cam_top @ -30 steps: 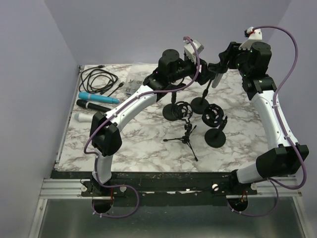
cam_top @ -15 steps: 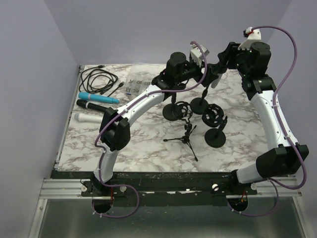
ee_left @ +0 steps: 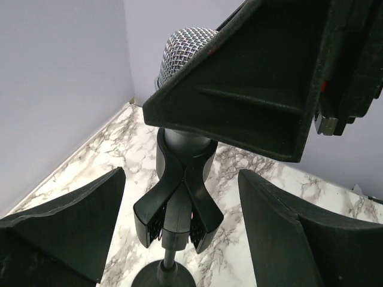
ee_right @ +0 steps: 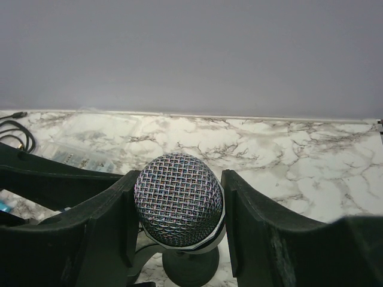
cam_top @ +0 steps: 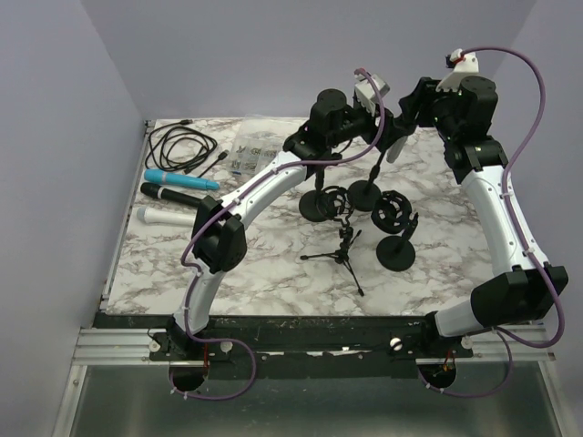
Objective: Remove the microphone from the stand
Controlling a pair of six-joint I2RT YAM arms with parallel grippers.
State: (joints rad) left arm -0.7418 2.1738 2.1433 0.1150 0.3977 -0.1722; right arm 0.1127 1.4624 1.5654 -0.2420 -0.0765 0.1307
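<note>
The microphone (ee_right: 178, 197), with a silver mesh head, stands upright in the black clip of its stand (ee_left: 175, 200). The stand has a round base (cam_top: 367, 193) at the back of the table. My right gripper (ee_right: 179, 177) is shut on the mesh head, one finger (ee_right: 245, 215) pressed against each side. My left gripper (ee_left: 179, 179) is open, with its fingers (ee_left: 72, 221) on either side of the clip and apart from it. In the top view both grippers meet at the stand, left (cam_top: 383, 126) and right (cam_top: 395, 138). The microphone's body is mostly hidden.
Two shock-mount stands (cam_top: 321, 206) (cam_top: 396, 248) and a small tripod (cam_top: 342, 251) stand just in front. Blue (cam_top: 182, 179), black (cam_top: 171, 192) and white (cam_top: 162, 217) microphones lie at the left. A coiled cable (cam_top: 182, 146) and a plastic bag (cam_top: 255, 150) lie at the back left.
My left arm has reached further right and back, bringing its open gripper around the stand's clip. The right gripper has stayed in place on the microphone head.
</note>
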